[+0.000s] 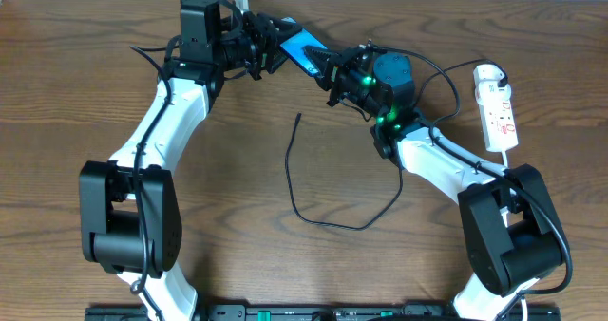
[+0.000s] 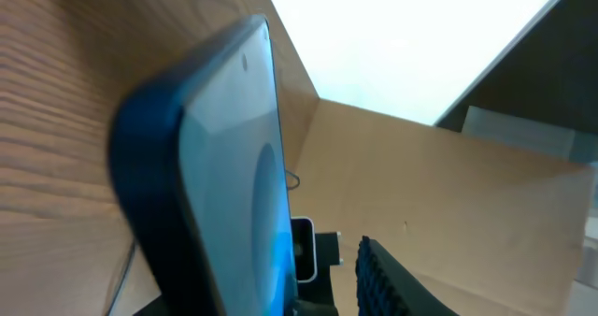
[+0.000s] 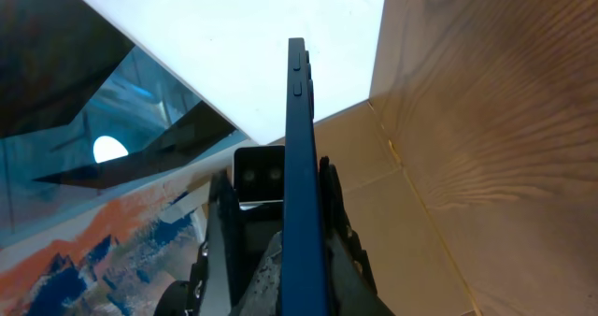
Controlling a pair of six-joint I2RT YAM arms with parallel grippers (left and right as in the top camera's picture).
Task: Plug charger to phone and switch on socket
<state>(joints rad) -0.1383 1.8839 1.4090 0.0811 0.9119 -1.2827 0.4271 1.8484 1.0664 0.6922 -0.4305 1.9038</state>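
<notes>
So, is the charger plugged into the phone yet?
Unplugged: the charger tip lies loose on the table, apart from the phone raised in the right gripper.

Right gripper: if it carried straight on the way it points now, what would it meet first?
The right gripper is clamped on the phone. Straight beyond the phone is the left gripper at its other end, so that is probably met first; relative height is unclear.
</notes>
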